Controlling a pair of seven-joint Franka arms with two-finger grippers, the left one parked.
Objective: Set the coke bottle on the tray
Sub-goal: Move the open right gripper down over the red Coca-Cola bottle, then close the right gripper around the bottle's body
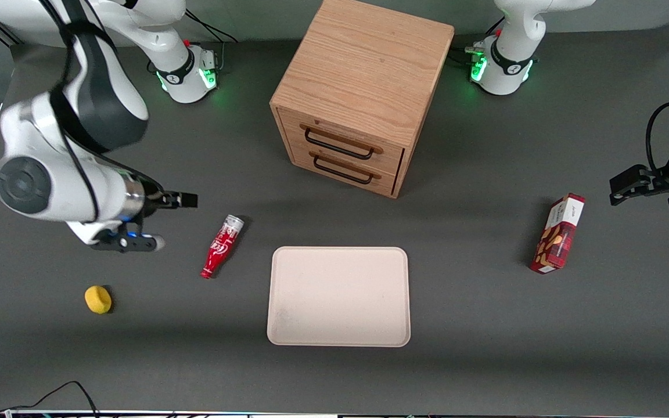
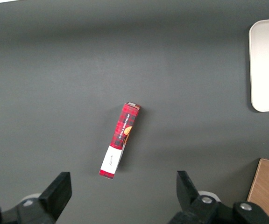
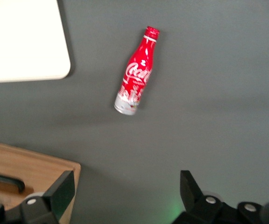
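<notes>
Closest to the front camera sits the tray, flat on the dark table, cream-coloured with rounded corners and a low rim, nothing on it. Just beside it, toward the working arm's end of the table, lies the bottle: red, on its side, tilted, its red cap pointing nearer the camera and its silver base pointing away. It does not touch the tray; a strip of bare table shows between them. From the right wrist camera the bottle shows its white script clearly, with a corner of the tray close by.

Now the gripper: it hangs above the table beside the bottle, farther toward the working arm's end, and it is spread wide with nothing between its fingers. It is apart from the bottle, no contact at all.

A small yellow ball rests on the table nearer the camera than the gripper, well apart from the bottle. Farther from the camera than the tray stands the cabinet, light wood, two drawers with dark handles, both closed. Its edge also shows in the right wrist camera. Toward the parked arm's end lies a red box, on the table and well apart from the tray; the left wrist camera shows the same box lying flat.
</notes>
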